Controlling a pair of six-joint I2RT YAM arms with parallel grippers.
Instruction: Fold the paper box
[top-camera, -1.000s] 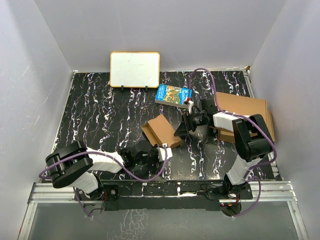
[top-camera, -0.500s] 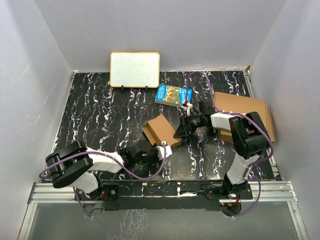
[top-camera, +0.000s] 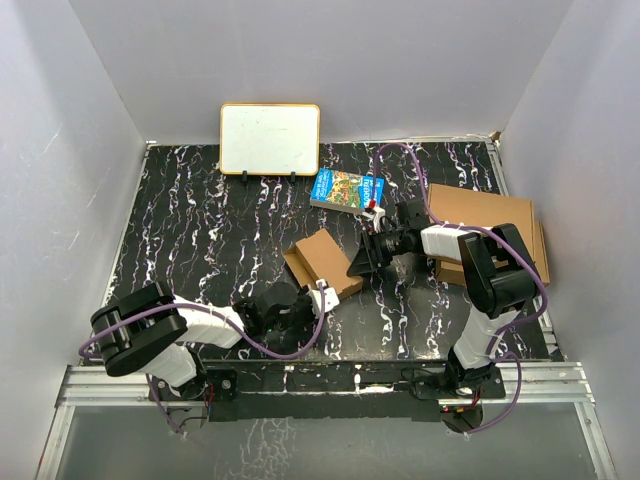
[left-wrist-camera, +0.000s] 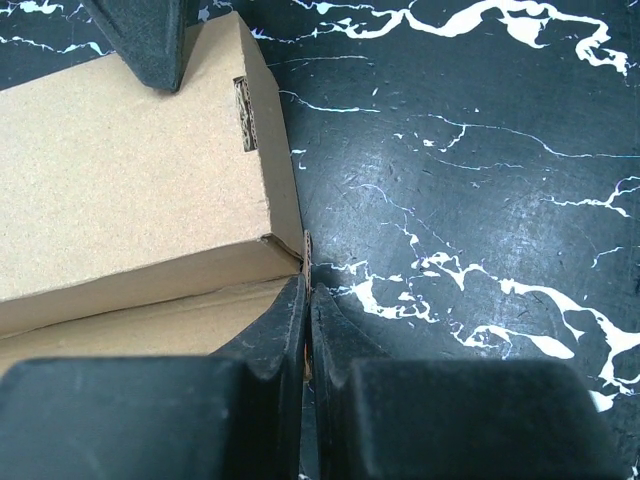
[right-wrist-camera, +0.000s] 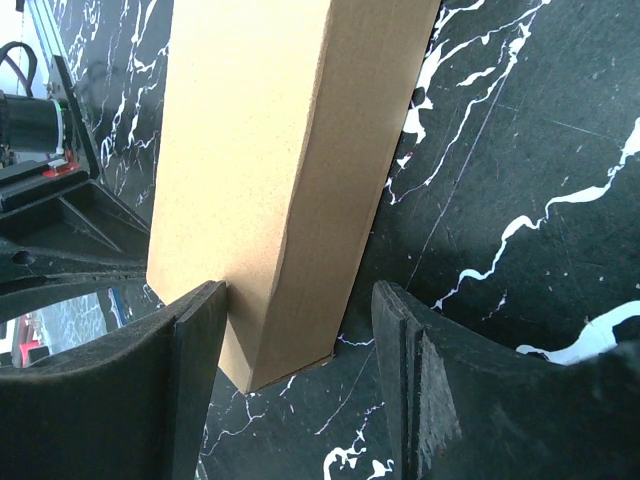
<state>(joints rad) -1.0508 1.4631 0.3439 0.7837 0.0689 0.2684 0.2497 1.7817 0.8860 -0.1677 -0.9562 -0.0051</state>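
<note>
At the middle of the table (top-camera: 200, 240), the paper box (top-camera: 322, 260) looks nearly folded into a closed block, with the left gripper (left-wrist-camera: 306, 300) pinched on its corner edge, the right gripper (right-wrist-camera: 298, 300) spread astride its far end, and tabs likely still untucked.

No legible text in any view. Blue printed item (top-camera: 347, 189) at the far side of the desk (top-camera: 200, 250) — book or carton, cannot tell — has a colourful cover with lettering too small and blurred to read from above. Paper box (left-wrist-camera: 130, 170): plain brown card in both wrist views. Whiteboard (top-camera: 269, 138): plain white face.
</note>
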